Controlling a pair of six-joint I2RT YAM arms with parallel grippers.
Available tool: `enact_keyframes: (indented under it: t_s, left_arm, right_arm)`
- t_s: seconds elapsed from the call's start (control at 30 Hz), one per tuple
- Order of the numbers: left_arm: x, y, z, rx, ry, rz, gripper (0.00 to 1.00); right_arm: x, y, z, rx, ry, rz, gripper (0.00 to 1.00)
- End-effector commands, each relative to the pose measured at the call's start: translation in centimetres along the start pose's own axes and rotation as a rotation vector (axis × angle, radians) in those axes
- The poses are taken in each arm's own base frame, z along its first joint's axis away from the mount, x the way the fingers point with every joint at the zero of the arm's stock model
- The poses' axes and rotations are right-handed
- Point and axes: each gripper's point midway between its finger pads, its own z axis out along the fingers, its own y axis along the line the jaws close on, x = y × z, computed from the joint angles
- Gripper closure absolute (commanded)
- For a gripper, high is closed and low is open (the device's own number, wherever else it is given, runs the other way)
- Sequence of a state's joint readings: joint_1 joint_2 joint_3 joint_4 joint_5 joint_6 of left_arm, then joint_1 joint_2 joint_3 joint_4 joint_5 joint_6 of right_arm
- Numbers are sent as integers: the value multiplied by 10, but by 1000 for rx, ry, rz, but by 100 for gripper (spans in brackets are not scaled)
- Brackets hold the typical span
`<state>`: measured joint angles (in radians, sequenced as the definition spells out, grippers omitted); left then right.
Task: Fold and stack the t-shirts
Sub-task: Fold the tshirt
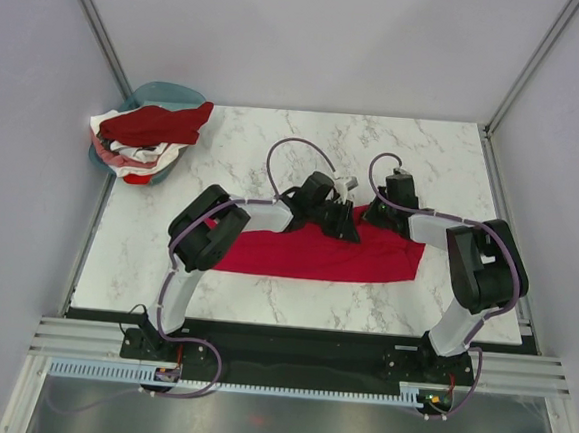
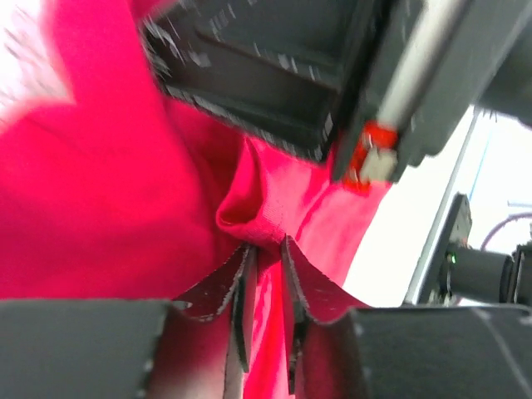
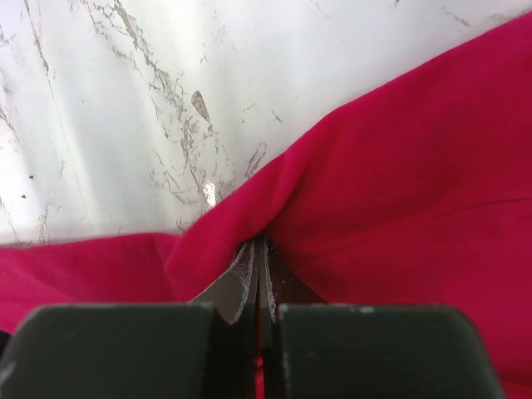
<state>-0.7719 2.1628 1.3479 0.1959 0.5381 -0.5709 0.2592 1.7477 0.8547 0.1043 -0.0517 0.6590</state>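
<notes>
Top view: left gripper (image 2: 266,249) and right gripper (image 3: 258,245) each pinch the crimson shirt (image 1: 306,256), folded partway; far-left pile of shirts (image 1: 145,135) not folded yet.

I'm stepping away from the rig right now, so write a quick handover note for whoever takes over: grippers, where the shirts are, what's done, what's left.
Left gripper: pinching a fold of the crimson t-shirt.
Right gripper: shut on the same shirt's edge, close beside the left.
Shirts: the crimson one lies as a long band on the table; the other shirts are heaped in the teal basin, far left corner.
Done: no folded stack in view.
Left: finish folding this shirt, then the basin pile.
</notes>
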Motion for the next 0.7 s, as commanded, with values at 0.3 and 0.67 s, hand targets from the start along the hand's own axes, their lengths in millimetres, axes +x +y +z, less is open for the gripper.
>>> enact_keyframes:
  t_s: [0.3, 0.67]
  left_arm:
    - [-1, -62, -57, 123, 14, 253, 84]
    - [-24, -10, -43, -147, -45, 211, 72]
  right_arm:
    - [6, -22, -13, 80, 11, 10, 100]
    - [-12, -29, -42, 132, -100, -11, 100]
